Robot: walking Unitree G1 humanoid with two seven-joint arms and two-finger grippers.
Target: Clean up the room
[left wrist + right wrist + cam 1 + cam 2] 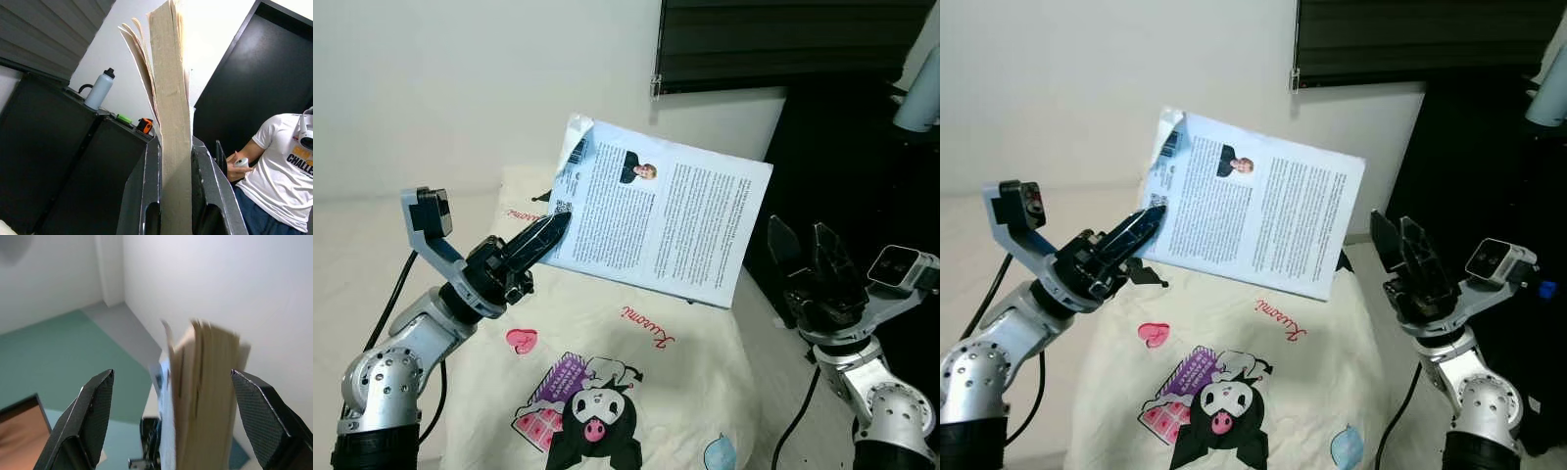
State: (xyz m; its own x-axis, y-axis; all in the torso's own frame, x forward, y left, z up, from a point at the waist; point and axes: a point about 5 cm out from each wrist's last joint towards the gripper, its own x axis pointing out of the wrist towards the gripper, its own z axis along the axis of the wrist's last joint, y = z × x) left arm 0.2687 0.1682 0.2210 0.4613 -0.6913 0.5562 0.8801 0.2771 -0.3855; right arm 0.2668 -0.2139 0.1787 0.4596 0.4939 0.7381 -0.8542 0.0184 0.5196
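A white paperback book (661,223), back cover up with printed text and a small portrait, hangs tilted in the air above a bed. My left gripper (551,231) is shut on the book's near-left edge; in the left wrist view its fingers (151,191) clamp the book's page block (171,122). My right gripper (808,253) stands open to the right of the book, apart from it. The right wrist view looks between its spread fingers (90,416) at the book's page edge (203,396).
A cream bedspread (636,392) with a cartoon print lies below the book. A black cabinet (847,166) stands at the right, with a bottle (99,89) on it. A person in a white T-shirt (279,171) sits beyond the book. A white wall is behind.
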